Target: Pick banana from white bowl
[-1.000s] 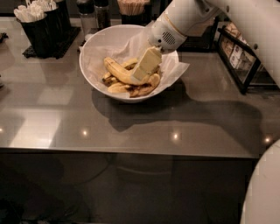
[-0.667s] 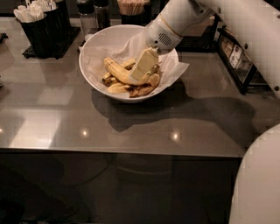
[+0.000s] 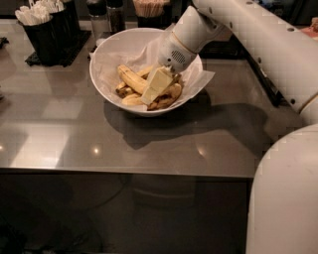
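The pincer point(image 3: 156, 85) hangs low in the white bowl point(image 3: 99, 87), upper middle of the frame, just beside the banana point(image 3: 130, 78); I cannot tell whether it is open or closed. It risks catching the smaller bananas point(image 3: 168, 95) or the paper lining point(image 3: 201, 79) instead, or nudging the bowl along the worktop point(image 3: 74, 134).

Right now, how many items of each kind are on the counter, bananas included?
White bowl: 1
Bananas: 4 showing, counting the long banana; others may be hidden
Shakers: 2
Stocked holders: 3
End effector, down in the bowl over the bananas: 1
Total: 11
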Controlling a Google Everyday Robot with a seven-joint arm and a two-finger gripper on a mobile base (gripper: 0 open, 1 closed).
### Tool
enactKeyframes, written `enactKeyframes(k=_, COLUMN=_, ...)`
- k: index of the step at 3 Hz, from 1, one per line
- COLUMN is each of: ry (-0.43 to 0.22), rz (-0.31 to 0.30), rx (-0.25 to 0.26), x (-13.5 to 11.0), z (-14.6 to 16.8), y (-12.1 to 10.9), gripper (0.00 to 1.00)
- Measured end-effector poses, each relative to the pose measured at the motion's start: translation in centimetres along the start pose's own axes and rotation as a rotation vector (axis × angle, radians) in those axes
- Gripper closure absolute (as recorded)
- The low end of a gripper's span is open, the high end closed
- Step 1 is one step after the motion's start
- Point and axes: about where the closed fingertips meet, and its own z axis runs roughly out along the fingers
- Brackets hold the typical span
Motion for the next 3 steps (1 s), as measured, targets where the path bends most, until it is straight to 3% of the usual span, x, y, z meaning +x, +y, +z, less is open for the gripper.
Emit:
enactKeyframes(k=1, ry=0.008, rz=0.007, rx=-0.032, x=0.3, z=1.3, y=0.0, gripper=0.39)
enactKeyframes(k=2, ry=-0.007, rz=0.001, rx=-0.042, x=0.2, z=1.2, y=0.1, gripper=0.57)
enactKeyframes(k=3, ry=-0.023, rz=-0.02, rx=-0.021, x=-0.2, z=-0.1, y=0.4, gripper=0.81)
